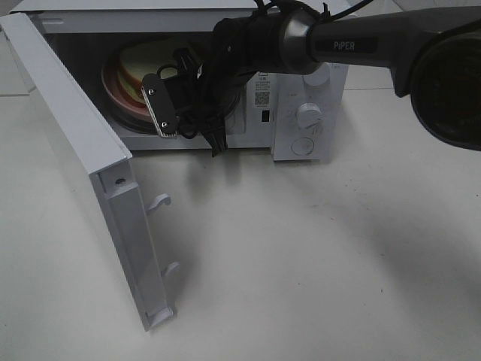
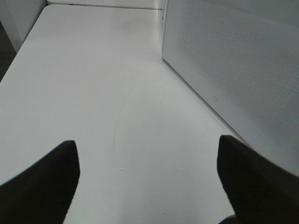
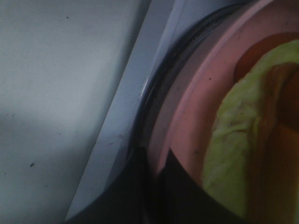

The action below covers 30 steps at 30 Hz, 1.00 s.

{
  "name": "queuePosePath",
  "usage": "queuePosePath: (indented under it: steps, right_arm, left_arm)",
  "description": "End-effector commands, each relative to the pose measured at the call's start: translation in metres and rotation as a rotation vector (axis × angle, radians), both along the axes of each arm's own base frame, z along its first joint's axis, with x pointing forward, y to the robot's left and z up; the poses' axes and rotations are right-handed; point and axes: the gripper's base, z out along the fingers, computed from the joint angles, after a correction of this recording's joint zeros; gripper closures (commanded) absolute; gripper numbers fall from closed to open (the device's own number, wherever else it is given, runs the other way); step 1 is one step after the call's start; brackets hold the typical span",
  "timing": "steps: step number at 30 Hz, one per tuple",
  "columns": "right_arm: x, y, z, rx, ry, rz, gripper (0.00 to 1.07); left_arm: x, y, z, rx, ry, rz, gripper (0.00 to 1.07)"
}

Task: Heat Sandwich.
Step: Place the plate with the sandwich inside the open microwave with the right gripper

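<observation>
My right gripper (image 3: 156,189) pinched the rim of the pink plate (image 3: 187,93) inside the microwave (image 1: 308,120). The sandwich (image 3: 233,140) lay on it, and I judged it soft, light and squashable, best handled by the plate. My left gripper (image 2: 147,186) gaped empty.

Exterior high view, upper right of frame: "PiPER" in pale letters on the dark grey link of the right arm (image 1: 344,45).

Centre of frame, white microwave (image 1: 285,131) front: QR-code sticker (image 1: 261,98), print too small to read. Small dark label (image 1: 265,116) just below it, illegible. Dial markings unreadable.
</observation>
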Motion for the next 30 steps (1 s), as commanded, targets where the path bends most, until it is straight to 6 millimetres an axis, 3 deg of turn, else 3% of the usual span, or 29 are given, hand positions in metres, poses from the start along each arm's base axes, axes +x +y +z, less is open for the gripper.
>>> queuePosePath:
  steps: [1,11,17,20,21,23,30]
  right_arm:
    - [0.004,0.001,0.012,0.033,-0.049,0.002,1.07]
    - [0.006,-0.003,0.018,0.077,-0.026,-0.068,1.04]
    - [0.006,-0.005,0.024,0.078,-0.031,-0.070,0.87]
    - [0.006,-0.005,0.026,0.081,-0.034,-0.070,0.68]
    - [0.006,-0.005,0.026,0.081,-0.034,-0.070,0.68]
    - [0.005,-0.006,0.026,0.077,-0.026,-0.072,0.56]
    - [-0.005,-0.012,0.027,0.038,0.044,-0.073,0.52]
  left_arm:
    - [-0.002,0.000,0.000,-0.001,-0.028,-0.006,0.30]
    - [-0.002,0.000,0.000,-0.001,-0.028,-0.006,0.30]
    - [-0.002,0.000,0.000,-0.001,-0.028,-0.006,0.30]
    - [-0.002,0.000,0.000,-0.001,-0.028,-0.006,0.30]
    - [-0.002,0.000,0.000,-0.001,-0.028,-0.006,0.30]
    - [-0.002,0.000,0.000,-0.001,-0.028,-0.006,0.30]
    - [-0.002,0.000,0.000,-0.001,-0.028,-0.006,0.30]
